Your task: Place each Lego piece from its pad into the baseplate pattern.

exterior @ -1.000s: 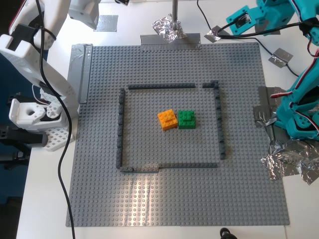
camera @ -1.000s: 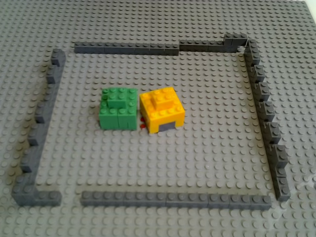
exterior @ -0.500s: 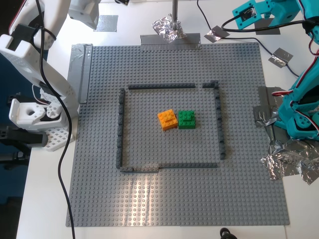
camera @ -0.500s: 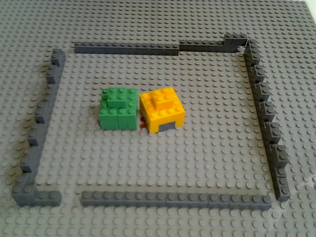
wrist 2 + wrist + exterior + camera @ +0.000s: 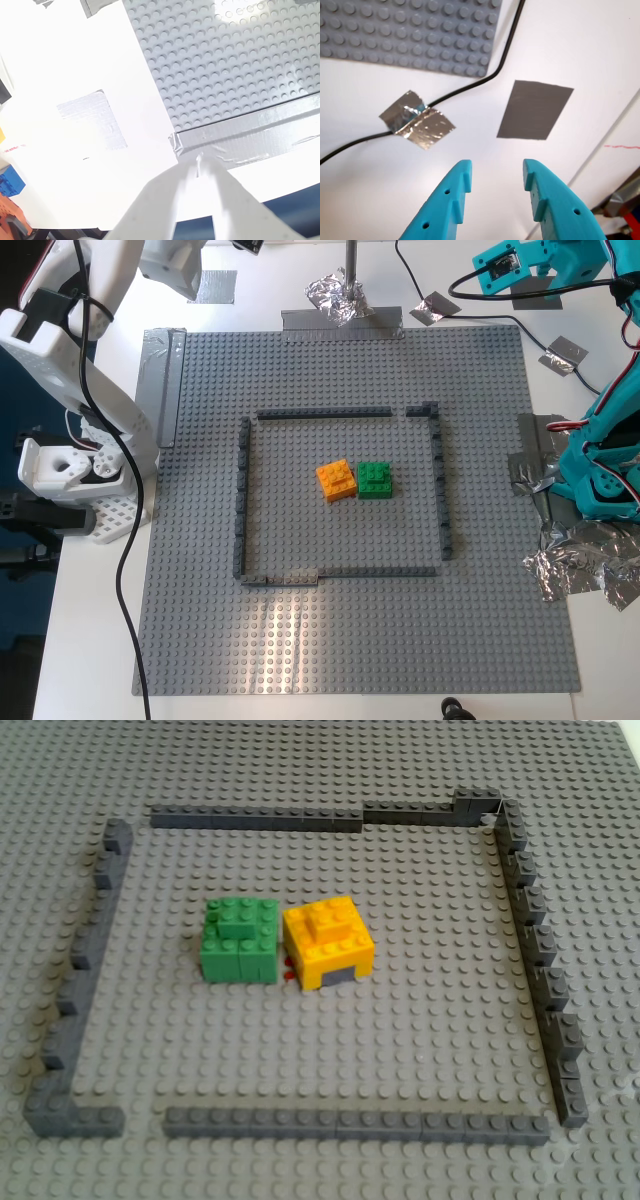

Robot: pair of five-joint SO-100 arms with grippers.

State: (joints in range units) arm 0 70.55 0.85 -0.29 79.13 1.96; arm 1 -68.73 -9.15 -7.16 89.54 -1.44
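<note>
orange brick (image 5: 336, 480), green brick (image 5: 375, 480), touching, baseplate (image 5: 300, 650)

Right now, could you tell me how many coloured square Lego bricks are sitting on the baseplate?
2. The orange brick and the green brick sit side by side near the middle of the baseplate, inside the dark grey outline. None appears hidden.

Crumpled foil lumps (image 5: 580, 565) on the white table (image 5: 300, 705); black cable (image 5: 470, 87) taped down

A white tabletop (image 5: 100, 640) is seen under bright light, with glare thrown across its surface, while a dark blue floor (image 5: 15, 620) is glimpsed past the exterior view's left edge.
</note>
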